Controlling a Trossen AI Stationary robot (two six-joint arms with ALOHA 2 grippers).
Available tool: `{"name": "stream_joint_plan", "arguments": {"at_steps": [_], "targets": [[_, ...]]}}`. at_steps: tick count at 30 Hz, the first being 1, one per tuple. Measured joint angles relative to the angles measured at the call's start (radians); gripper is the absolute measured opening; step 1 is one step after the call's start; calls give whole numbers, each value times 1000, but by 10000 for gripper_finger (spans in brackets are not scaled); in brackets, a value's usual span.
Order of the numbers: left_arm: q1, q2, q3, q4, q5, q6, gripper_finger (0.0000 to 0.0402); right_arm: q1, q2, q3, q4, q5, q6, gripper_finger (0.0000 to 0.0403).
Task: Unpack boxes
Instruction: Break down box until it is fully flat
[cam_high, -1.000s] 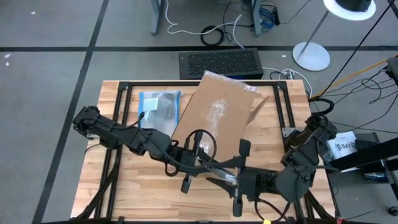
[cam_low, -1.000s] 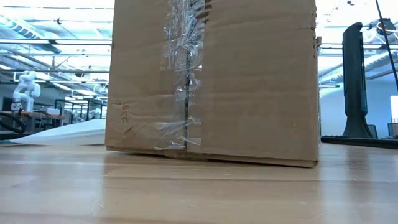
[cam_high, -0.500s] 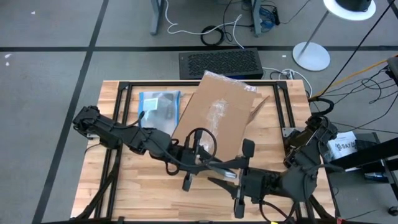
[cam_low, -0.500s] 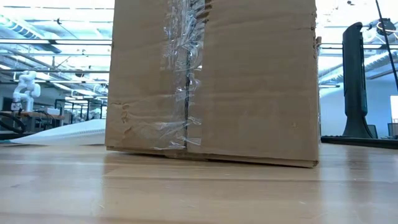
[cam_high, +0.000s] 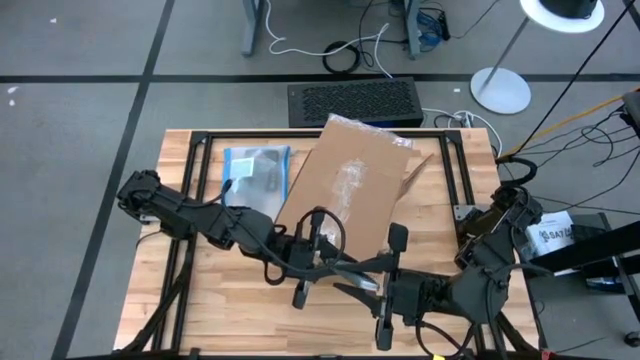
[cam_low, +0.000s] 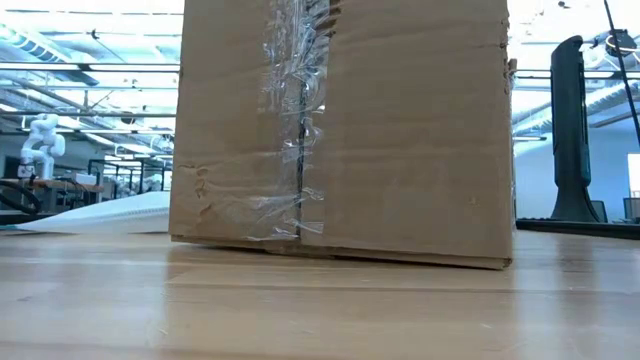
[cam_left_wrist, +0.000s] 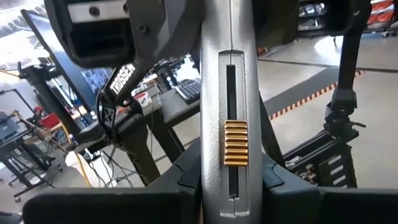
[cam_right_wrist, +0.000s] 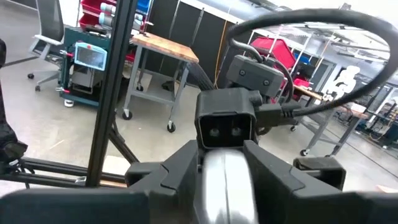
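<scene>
Near the box (cam_high: 350, 190), the left gripper (cam_high: 345, 270) and right gripper (cam_high: 362, 282) both pinch 1 silver tool (cam_high: 355, 277).

high: overhead, straight down | low: tabletop level, close on carton (cam_low: 340, 130) | both share carton

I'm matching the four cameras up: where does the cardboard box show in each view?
High view: cardboard box, centre, far half of the table.
Low view: box fills the middle, standing on the table.
Left wrist view: not in it.
Right wrist view: not in it.
Shared landmark: the box's clear tape strip.
</scene>
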Motion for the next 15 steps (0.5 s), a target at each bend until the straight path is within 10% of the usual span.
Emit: {"name": "stream_joint_plan", "arguments": {"at_steps": [15], "targets": [[-4,0,0,14,5,2,61,-9,0,0,-36,3,32,116]]}}
